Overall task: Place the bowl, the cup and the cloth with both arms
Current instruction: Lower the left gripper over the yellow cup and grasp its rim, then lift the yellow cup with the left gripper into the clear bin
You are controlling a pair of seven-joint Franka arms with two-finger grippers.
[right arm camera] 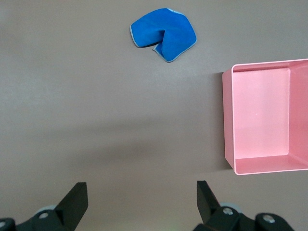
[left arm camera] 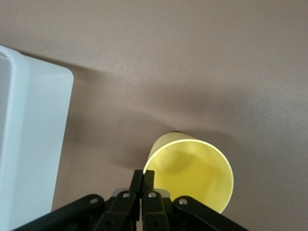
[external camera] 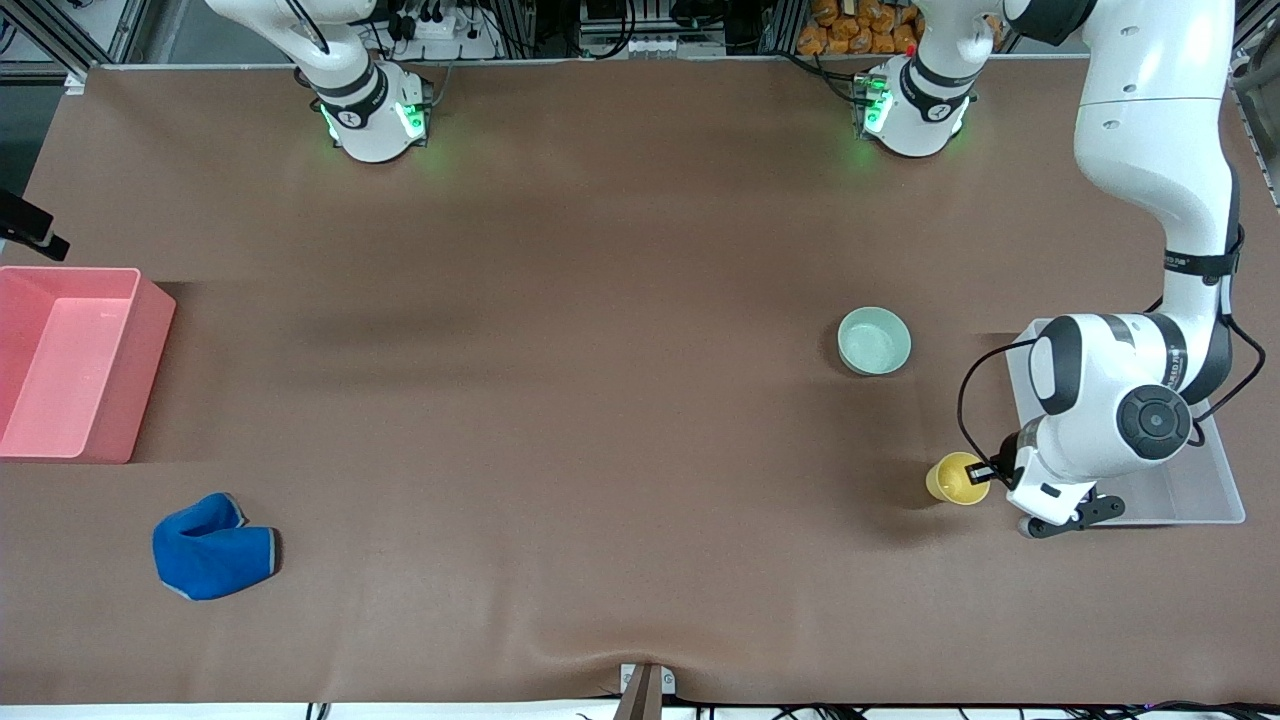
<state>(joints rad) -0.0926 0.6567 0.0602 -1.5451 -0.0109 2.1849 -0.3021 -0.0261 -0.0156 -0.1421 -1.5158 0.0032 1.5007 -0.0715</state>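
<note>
the left hand (left arm camera: 142,185) pinched the rim of the yellow cup (external camera: 957,478) beside the clear tray (external camera: 1190,490). the right hand (right arm camera: 142,202) hung wide open over bare desk (external camera: 560,400), well apart from the cloth (external camera: 212,547).

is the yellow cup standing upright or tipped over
Upright: the yellow cup stands mouth up, the left hand pinching its rim beside the clear bin.

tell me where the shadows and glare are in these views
Front view: green base lights glow on the table, soft shadow beside the cup. Left wrist view: the clear bin casts a dark shadow. Right wrist view: even light, faint shadow band, the cloth sharp.
</note>
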